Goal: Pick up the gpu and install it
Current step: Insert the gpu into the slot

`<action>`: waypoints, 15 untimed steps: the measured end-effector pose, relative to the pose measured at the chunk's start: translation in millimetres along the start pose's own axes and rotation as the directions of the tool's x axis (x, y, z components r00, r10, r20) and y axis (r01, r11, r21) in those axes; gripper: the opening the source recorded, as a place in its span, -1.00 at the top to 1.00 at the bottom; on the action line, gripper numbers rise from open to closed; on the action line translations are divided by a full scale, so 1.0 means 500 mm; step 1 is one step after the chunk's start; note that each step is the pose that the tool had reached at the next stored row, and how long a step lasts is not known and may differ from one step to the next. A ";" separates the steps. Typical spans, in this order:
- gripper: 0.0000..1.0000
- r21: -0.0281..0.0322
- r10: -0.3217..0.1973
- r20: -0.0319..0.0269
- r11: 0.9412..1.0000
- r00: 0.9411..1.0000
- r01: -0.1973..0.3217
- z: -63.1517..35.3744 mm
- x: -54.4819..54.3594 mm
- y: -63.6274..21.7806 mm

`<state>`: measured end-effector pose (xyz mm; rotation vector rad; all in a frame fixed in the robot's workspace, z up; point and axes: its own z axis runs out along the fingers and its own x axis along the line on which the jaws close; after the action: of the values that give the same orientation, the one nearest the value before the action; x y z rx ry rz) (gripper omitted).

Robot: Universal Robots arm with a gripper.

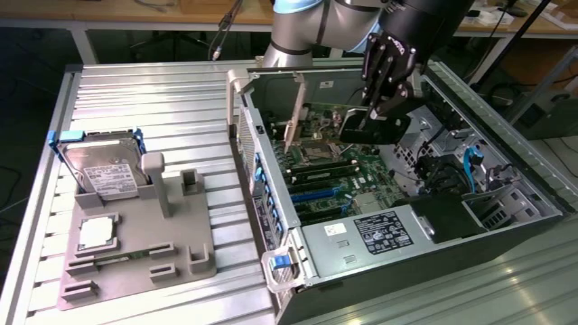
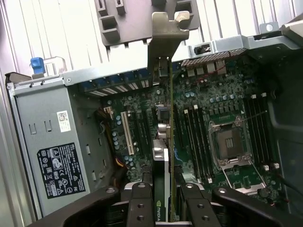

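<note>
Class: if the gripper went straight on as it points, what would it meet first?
Likely the motherboard; the gpu held in the gripper would touch it first. Depth is unclear.

Silver-grey jointed arm [image 1: 302,30] reaches down, black two-fingered hand [image 1: 384,112] pointing downward, fingers [image 2: 139,205] closed on thin dark silver-bracketed expansion card [image 2: 163,161].

Silver-grey arm [image 1: 302,34] with pale blue joint caps, black wrist, black tool [image 1: 384,112], fingers [image 2: 139,208] seemingly dotted with small screws.
</note>
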<state>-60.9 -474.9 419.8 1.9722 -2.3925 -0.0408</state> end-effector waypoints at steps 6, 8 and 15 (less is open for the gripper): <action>0.46 0.001 -0.051 -0.002 0.999 0.999 0.051 0.001 -0.003 -0.006; 0.46 0.001 -0.072 -0.002 0.997 0.997 0.072 0.002 -0.004 -0.008; 0.46 0.001 -0.150 -0.004 0.989 0.989 0.150 0.004 -0.006 -0.013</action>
<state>-54.2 -473.1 417.4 2.1467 -2.2376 -0.0397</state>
